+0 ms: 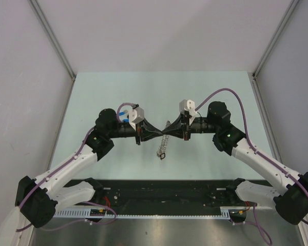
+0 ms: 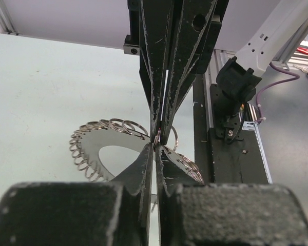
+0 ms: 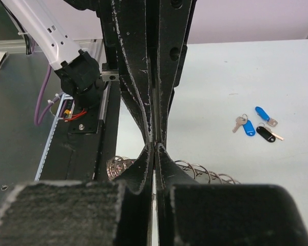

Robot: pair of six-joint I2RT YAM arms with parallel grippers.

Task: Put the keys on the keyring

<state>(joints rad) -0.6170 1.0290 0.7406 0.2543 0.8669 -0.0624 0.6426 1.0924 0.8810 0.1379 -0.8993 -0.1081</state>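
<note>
Top external view: the left gripper (image 1: pixel 161 136) sits mid-table, jaws pinched to a sliver; whether they nip anything I cannot tell. From the meeting tips hangs the keyring (image 1: pixel 162 148), far from every table (image 1: pixel 97 97) edge. The right gripper (image 1: pixel 169 134) is clamped on one of its loops. Beyond, the keys (image 3: pixel 256 125) lie apart on bare tabletop.

White walls (image 1: pixel 159 31) are enclosing a pale green table (image 1: pixel 102 97), metal posts (image 1: pixel 51 38) rising at its far corners

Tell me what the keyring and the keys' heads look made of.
The keyring: looks like metal, silvery and shiny; its many small wire coils catch glints. The keys: heads probably plastic, smooth solid blue and black; blades look like bare metal, pale grey.
</note>
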